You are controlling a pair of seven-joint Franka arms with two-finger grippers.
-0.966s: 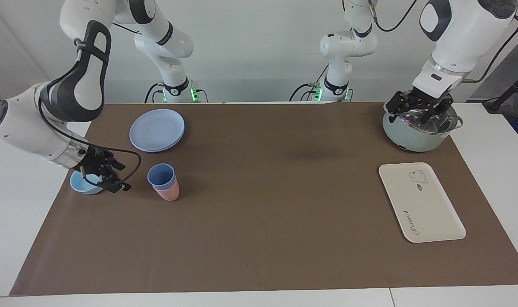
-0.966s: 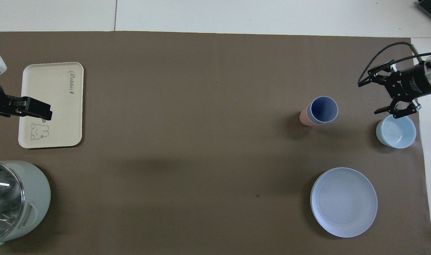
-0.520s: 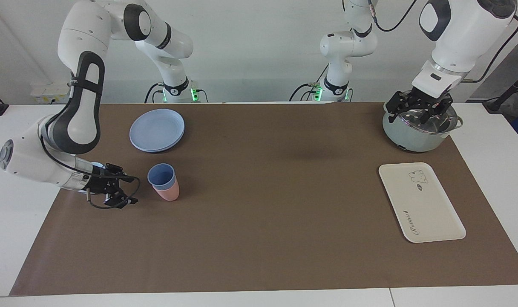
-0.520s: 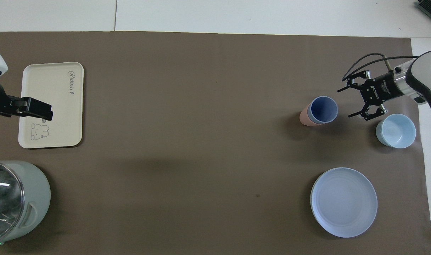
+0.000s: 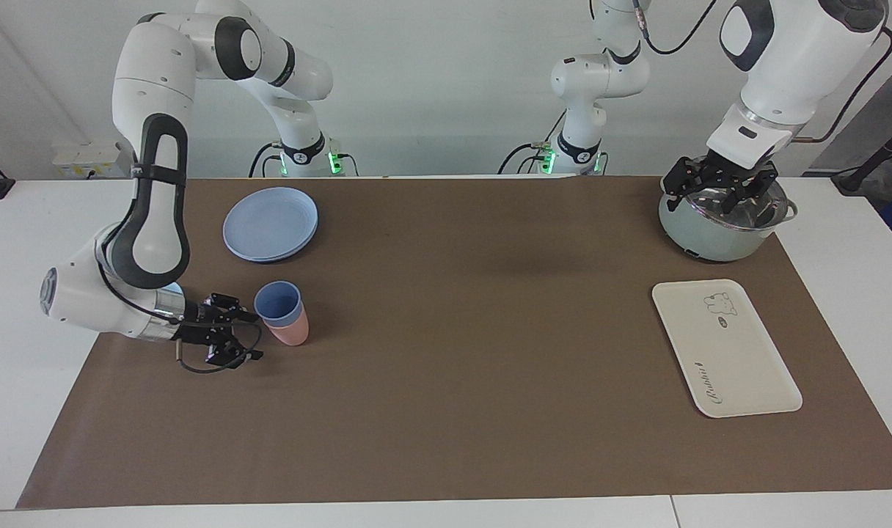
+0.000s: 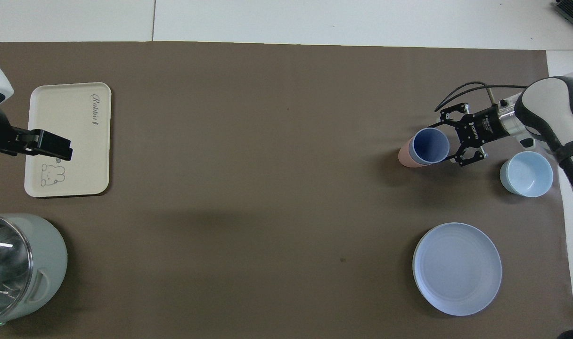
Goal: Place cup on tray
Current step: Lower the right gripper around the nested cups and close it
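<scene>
Swung over from the light-blue bowl (image 6: 526, 173), the right gripper (image 5: 246, 336) now lies low and sideways with released jaws just beside the cup (image 5: 278, 302), which sits nested in one pink cup (image 5: 290, 331) on the bench, seemingly lined up for a side grasp. Facing the robots, one tray (image 5: 725, 347) lies well apart, while the left gripper (image 5: 719, 189) waits, jaws spread, high over that tray. From overhead, those open jaws bracket the cup's rim; one plate (image 6: 457, 268) sits nearer the robots.
</scene>
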